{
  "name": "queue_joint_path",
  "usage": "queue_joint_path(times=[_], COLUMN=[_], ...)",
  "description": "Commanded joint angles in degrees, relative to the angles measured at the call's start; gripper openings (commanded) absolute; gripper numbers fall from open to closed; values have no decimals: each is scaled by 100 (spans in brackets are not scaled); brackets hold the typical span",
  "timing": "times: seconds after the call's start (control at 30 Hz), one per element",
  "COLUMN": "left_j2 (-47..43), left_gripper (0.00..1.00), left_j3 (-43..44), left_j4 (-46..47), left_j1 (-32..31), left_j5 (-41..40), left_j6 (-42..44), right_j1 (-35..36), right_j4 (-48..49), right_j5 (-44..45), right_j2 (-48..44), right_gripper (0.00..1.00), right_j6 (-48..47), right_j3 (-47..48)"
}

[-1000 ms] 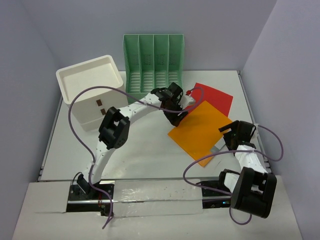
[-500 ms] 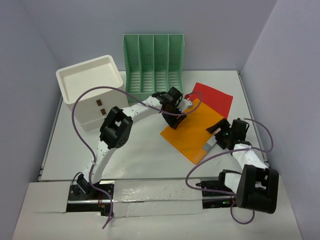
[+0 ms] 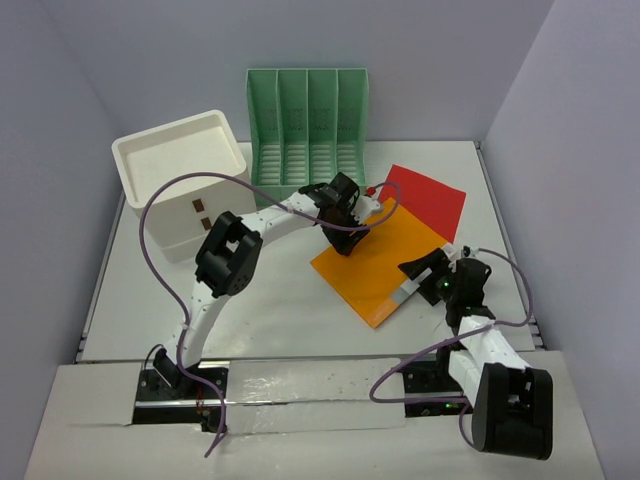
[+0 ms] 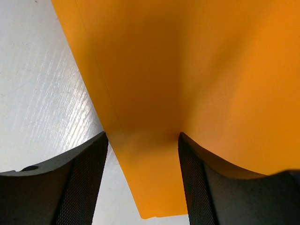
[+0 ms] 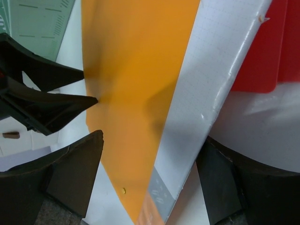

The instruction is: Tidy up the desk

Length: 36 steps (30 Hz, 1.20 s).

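An orange folder (image 3: pixel 385 265) lies slanted on the white desk (image 3: pixel 260 310), its right edge raised and showing a white-grey strip (image 5: pixel 211 84). My left gripper (image 3: pixel 345 232) is open at the folder's upper-left edge. In the left wrist view, a corner of the folder (image 4: pixel 187 70) sits between its jaws (image 4: pixel 143 178). My right gripper (image 3: pixel 425 280) is open at the folder's right edge. In the right wrist view, the folder's tapering end (image 5: pixel 136 70) lies between its spread jaws (image 5: pixel 150 178).
A red folder (image 3: pixel 430 195) lies behind the orange one, partly under it, and shows in the right wrist view (image 5: pixel 276 47). A green slotted file holder (image 3: pixel 308 125) stands at the back. A white three-drawer box (image 3: pixel 180 190) stands at the back left.
My right gripper has moved left and the orange folder has moved left with it, uncovering more of the red folder. The left gripper has barely moved, and the folder has slid past it.
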Motion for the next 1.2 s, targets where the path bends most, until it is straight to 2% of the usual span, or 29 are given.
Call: queue_joint_path(times=[0.0, 0.13, 0.2, 0.27, 0.3, 0.37, 0.43, 0.47, 0.53, 0.73, 0.9, 1.0, 1.17], left_j2=[274, 301, 327, 344, 353, 345, 327, 309, 298, 109, -433, -771, -1413], left_gripper=[67, 68, 67, 68, 67, 67, 67, 67, 67, 67, 69, 70, 71], left_j3=[-269, -217, -192, -200, -200, -217, -239, -244, -230, 9, 484, 982, 1320], left_j4=[-39, -39, -48, -57, -48, -49, -39, -45, -59, -371, -913, -1308, -1656], left_j1=[-65, -48, -48, -48, -48, -39, -39, -27, -19, 5, 49, 78, 285], left_j5=[419, 488, 524, 550, 541, 541, 547, 550, 552, 554, 558, 572, 585], left_j6=[106, 115, 107, 115, 115, 124, 124, 124, 124, 199, 276, 307, 175], right_j1=[154, 377, 575, 679, 688, 697, 697, 697, 697, 697, 705, 707, 737], right_j4=[1425, 1739, 1765, 1851, 2008, 2195, 2419, 2423, 2281, 993, -650, -1311, -2066], right_j5=[-362, -307, -158, -72, -37, -45, -163, -215, -305, -79, 752, 1051, 1353], right_j2=[228, 490, 554, 665, 760, 867, 985, 999, 919, -355, -1670, -2010, -1815], right_gripper=[83, 83, 80, 69, 59, 46, 16, 7, 0, 0, 0, 0, 0], right_j6=[583, 632, 572, 572, 651, 757, 840, 833, 724, 118, -513, -1044, -1538], right_j3=[-270, -172, -93, -33, -68, -129, -193, -194, -162, 79, 794, 1476, 2331])
